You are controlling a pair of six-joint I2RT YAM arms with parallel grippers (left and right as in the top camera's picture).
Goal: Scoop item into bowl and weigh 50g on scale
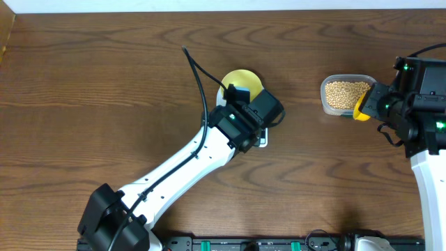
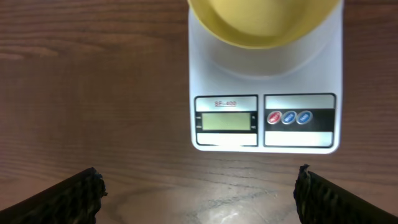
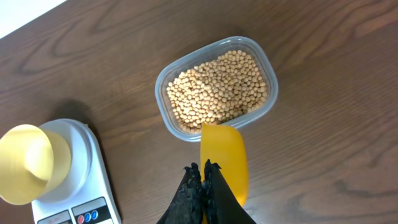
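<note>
A white digital scale (image 2: 267, 118) is standing near the middle of a dark wooden table (image 1: 104, 84), and a pale-yellow bowl (image 2: 261, 22) is sitting on the scale's platform, its rim overhanging the platform's far end. The scale's grey display is facing the robot; its reading cannot be made out, and red and blue buttons are showing beside it.

The left gripper (image 2: 198, 183) is hovering over the wood just in front of the scale's display edge, its two black fingers (image 2: 68, 199) standing wide apart with the scale's front framed between them.

Well to the right of the scale, a clear plastic tub (image 3: 272, 102) is lying on the table, and the tan beans (image 3: 217, 84) are filling it. All the beans that are showing are lying in this tub, apart from the scale.

The right gripper (image 3: 202, 186) is reaching toward the tub from the side away from the scale, its fingers pressed together and clamped on the handle of a small yellow scoop (image 3: 225, 155). The scoop's front edge is hovering above the tub's near rim, just beside the beans.
</note>
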